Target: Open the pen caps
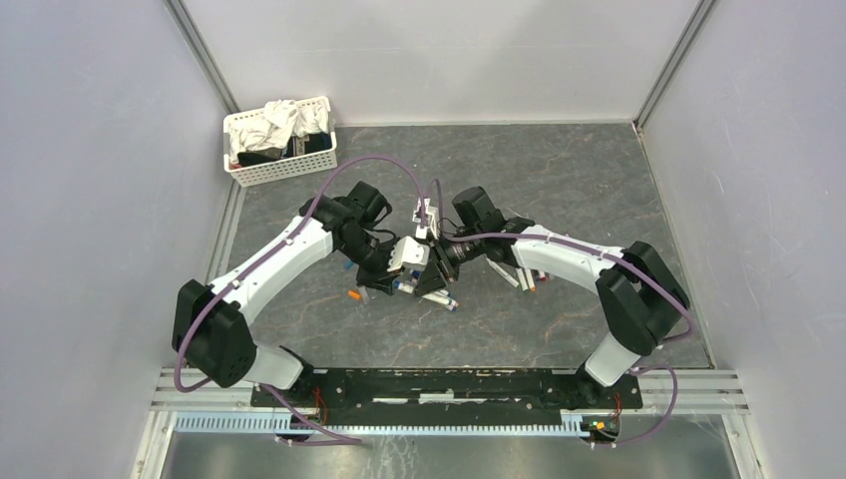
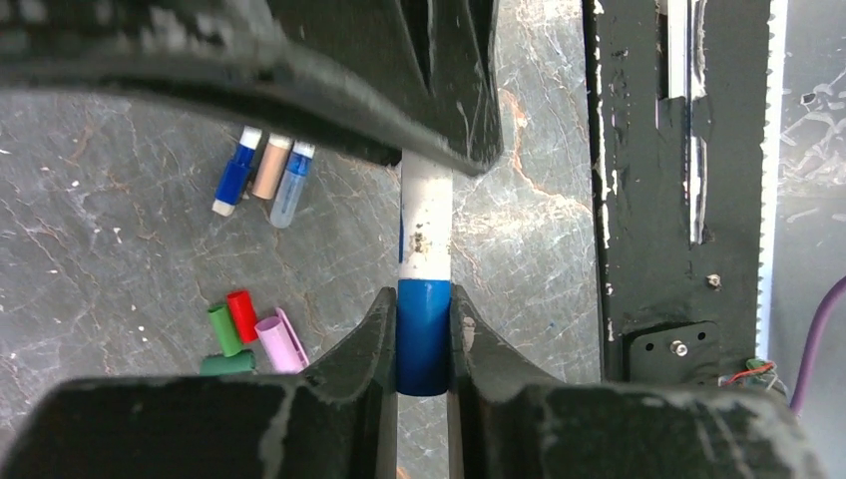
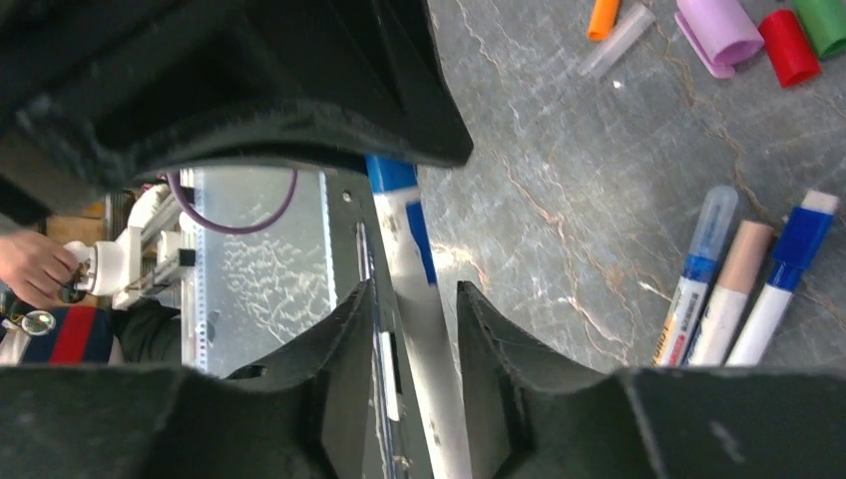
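The blue cap (image 2: 422, 344) sits squeezed between the fingers of the left tool (image 2: 422, 299), which is closed tight on both of its sides, and the white pen barrel (image 2: 426, 215) runs straight out from it into the right tool (image 3: 414, 291). From the right wrist, that tool's jaws stand on either side of the barrel with a slim gap showing, so it looks loosened rather than clamped. That is a worry, since pulling the cap off needs the barrel held firmly. The pen's long axis lies along the line joining the two tools, held off the table (image 2: 120, 249), so the parting pull has to run along that line, each tool drawing away from the other. The left arm (image 1: 289, 254) and right arm (image 1: 559, 254) are bent inward at the elbow, their wrists meeting over the middle of the table. Below lie loose caps (image 2: 242, 317) in green, red and pink, and three capped pens (image 3: 738, 289) side by side.
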### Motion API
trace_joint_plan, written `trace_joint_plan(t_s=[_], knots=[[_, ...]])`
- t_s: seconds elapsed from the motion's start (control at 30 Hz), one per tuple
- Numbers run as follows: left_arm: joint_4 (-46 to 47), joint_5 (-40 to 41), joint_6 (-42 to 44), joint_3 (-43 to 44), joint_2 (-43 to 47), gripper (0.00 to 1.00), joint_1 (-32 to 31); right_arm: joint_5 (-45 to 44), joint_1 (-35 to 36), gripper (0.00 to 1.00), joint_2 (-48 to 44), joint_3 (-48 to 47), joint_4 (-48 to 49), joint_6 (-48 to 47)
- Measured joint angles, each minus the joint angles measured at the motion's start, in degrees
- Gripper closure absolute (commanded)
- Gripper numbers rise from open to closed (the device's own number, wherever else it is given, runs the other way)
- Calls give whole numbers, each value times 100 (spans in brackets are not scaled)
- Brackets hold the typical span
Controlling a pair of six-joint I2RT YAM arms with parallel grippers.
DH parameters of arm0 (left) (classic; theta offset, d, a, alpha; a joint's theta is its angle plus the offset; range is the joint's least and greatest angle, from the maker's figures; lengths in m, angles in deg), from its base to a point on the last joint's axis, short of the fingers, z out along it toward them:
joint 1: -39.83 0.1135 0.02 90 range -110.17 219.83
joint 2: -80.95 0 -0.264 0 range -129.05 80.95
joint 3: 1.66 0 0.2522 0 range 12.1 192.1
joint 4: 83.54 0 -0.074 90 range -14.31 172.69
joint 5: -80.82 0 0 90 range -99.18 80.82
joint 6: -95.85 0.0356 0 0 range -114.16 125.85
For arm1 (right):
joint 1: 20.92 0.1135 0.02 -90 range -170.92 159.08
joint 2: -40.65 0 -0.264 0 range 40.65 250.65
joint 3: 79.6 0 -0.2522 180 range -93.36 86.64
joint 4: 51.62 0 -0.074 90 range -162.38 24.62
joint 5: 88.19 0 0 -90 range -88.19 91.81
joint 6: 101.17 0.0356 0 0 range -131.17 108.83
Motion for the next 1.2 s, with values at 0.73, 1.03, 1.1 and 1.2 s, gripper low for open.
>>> trace_joint_plan(t_s=[0.73, 1.03, 1.1, 1.2], knots=[[79, -155, 330, 446, -258, 98, 92, 44, -133, 100, -94, 247, 979, 52], [13, 619, 557, 872, -695, 98, 1355, -400, -627, 100, -396, 813, -540, -490], [118, 643, 553, 841, -726, 98, 1329, -688, -699, 100, -400, 809, -743, -573], [479, 654, 457, 688, -774, 92, 1294, -1491, -946, 100, -498, 807, -957, -590]])
